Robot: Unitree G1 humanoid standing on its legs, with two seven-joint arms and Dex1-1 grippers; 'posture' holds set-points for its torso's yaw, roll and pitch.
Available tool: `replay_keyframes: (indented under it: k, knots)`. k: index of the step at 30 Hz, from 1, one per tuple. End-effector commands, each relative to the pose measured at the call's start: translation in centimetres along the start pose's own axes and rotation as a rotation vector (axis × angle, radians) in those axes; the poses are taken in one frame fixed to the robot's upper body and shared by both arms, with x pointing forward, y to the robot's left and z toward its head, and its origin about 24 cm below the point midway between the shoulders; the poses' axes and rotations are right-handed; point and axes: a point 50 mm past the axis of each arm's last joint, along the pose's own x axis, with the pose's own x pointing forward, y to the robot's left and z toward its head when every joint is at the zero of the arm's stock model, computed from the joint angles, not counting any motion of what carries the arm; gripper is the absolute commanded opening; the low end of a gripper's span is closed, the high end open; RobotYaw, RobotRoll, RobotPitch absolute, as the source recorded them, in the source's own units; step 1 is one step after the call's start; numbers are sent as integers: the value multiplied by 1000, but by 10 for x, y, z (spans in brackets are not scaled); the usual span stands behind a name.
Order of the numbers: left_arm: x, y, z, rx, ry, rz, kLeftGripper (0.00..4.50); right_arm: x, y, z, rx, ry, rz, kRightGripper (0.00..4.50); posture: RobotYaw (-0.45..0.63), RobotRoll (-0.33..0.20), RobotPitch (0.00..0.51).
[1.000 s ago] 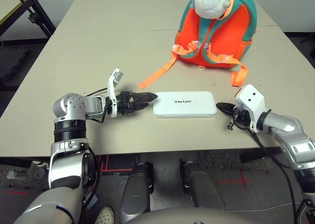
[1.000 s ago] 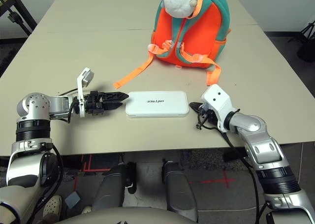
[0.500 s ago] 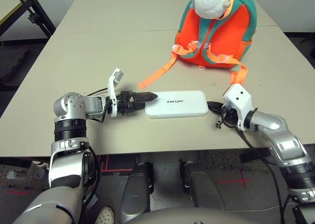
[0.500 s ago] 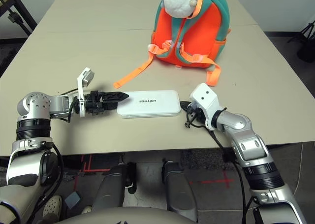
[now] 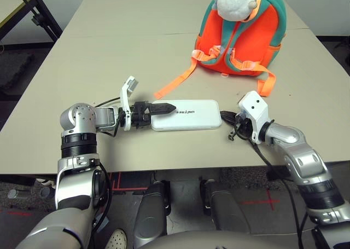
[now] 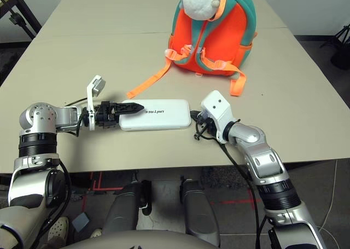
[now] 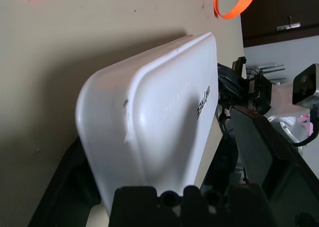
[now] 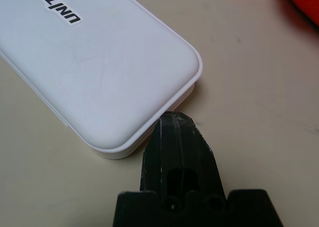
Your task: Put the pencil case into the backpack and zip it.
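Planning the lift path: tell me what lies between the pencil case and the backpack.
Bare table, except the backpack's loose orange strap trailing toward the pencil case, seen in both eye views.

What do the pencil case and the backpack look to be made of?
Pencil case: apparently hard plastic, smooth white, slightly glossy; rigid rounded edges and a seam line show in the wrist views. Backpack: soft orange fabric, possibly neoprene, with teal trim and woven webbing straps.

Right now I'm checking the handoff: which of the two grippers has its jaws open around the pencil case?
The left gripper: its open jaws straddle one end of the white pencil case. The right gripper is shut, tip against the other end.
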Motion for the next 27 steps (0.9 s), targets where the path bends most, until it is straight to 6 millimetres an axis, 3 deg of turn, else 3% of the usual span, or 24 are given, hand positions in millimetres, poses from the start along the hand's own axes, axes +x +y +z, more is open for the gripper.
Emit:
replay_keyframes:
  k: [1,3,5,9,12,14,19,23,27]
  knots:
    - [11,13,-20,-54,94,52,4500,4,8,7,-17,-20,31,15,-103,0,177]
    - [10,13,-20,-52,86,49,4500,4,7,7,-18,-19,28,15,-102,0,178]
    - [9,13,-19,-50,74,47,4134,4,5,6,-23,-17,21,0,-101,0,177]
    - [8,12,-17,-38,53,42,2861,4,3,5,-27,-12,16,0,-97,0,179]
    - [6,11,-14,-30,38,37,1886,5,2,4,-27,-7,14,622,-92,0,180]
    - [5,11,-13,-25,28,34,1449,5,2,3,-28,-4,12,1283,-89,0,180]
    - [2,9,-9,-10,3,30,1283,7,1,2,-28,-3,1,3107,-86,0,180]
    - [-5,1,7,45,-90,12,1282,9,-2,2,-29,-7,-13,4500,-84,0,179]
    - [-14,-17,30,117,-195,-16,1271,9,-4,1,-31,-5,-22,4500,-79,0,181]
